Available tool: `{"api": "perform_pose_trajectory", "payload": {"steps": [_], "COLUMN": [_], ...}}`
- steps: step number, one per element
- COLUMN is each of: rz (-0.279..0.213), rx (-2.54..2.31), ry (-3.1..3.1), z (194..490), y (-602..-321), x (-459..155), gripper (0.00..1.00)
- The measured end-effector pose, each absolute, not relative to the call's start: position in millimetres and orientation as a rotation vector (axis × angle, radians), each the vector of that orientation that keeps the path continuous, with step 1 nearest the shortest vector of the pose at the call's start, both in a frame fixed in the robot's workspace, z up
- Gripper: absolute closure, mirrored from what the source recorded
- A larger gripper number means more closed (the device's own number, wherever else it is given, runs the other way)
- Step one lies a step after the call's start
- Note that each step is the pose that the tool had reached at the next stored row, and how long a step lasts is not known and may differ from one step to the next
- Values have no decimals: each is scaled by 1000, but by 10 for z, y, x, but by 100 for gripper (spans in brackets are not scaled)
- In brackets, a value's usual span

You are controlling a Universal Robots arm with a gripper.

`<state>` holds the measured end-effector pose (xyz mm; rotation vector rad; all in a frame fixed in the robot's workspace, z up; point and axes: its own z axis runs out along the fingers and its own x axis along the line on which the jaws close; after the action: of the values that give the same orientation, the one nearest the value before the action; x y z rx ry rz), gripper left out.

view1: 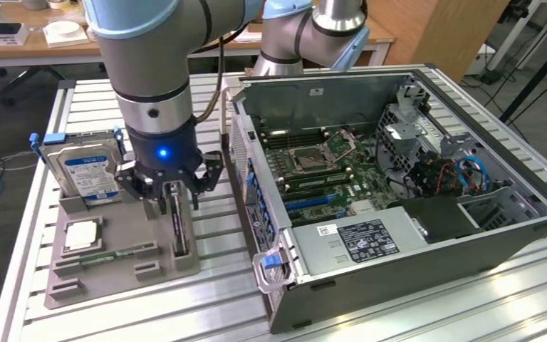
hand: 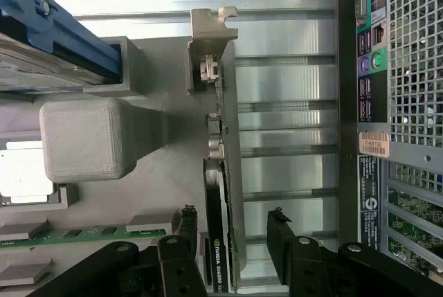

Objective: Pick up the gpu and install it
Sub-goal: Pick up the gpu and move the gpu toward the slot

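The gpu (view1: pixel 180 231) stands on edge in a slot of the grey holder tray (view1: pixel 122 274), a thin card with a black cooler face and a silver end bracket (hand: pixel 211 41). My gripper (view1: pixel 171 196) hangs low over the card's end nearest the hard drive. In the wrist view the gpu (hand: pixel 225 165) runs between the two black fingertips (hand: pixel 277 219) of my gripper (hand: pixel 232 222). The jaws are open and straddle the card. There is a gap on the side toward the computer case.
A silver hard drive (view1: pixel 88 171) with a blue frame stands upright in the tray beside the gripper. A processor (view1: pixel 82 234) and a green memory stick (view1: pixel 122 253) lie in the tray. The open computer case (view1: pixel 397 185) sits at the exterior view's right, its motherboard exposed.
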<state>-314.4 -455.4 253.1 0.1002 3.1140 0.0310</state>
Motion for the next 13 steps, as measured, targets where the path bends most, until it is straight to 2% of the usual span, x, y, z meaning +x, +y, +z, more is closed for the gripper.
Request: {"api": "perform_pose_trajectory", "payload": {"steps": [12,13], "rz": [31,26], "rx": [100,100], "ry": [3110,3111], "z": [2402,2233], "y": [-4553,-4497], "x": [-3182,-3235], "gripper": [47,47]}}
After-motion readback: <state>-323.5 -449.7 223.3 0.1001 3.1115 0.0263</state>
